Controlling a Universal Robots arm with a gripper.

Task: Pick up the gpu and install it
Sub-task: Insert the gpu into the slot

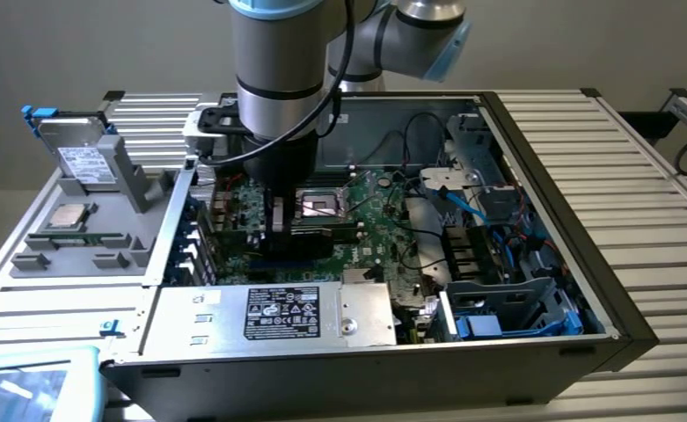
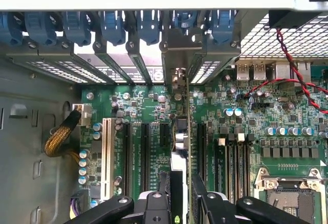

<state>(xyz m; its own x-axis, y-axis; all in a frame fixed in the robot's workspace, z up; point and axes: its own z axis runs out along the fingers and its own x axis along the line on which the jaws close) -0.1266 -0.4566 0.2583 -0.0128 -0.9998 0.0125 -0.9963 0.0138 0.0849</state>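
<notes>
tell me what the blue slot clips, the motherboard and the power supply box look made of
Blue slot clips: likely moulded plastic, with an even colour and a soft sheen.
Motherboard: green-coated circuit board, mostly matte, studded with soldered parts.
Power supply box: probably bare sheet metal, flat grey, with folded edges and a printed label.

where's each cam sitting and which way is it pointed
Exterior view: off the arm, high up, looking down into the open computer case; the robot arm shows, reaching in.
Wrist view: on the wrist, facing down the jaws at the slots; jaws hold the gpu, edge-on.
Shared: the green motherboard and its CPU socket.
</notes>
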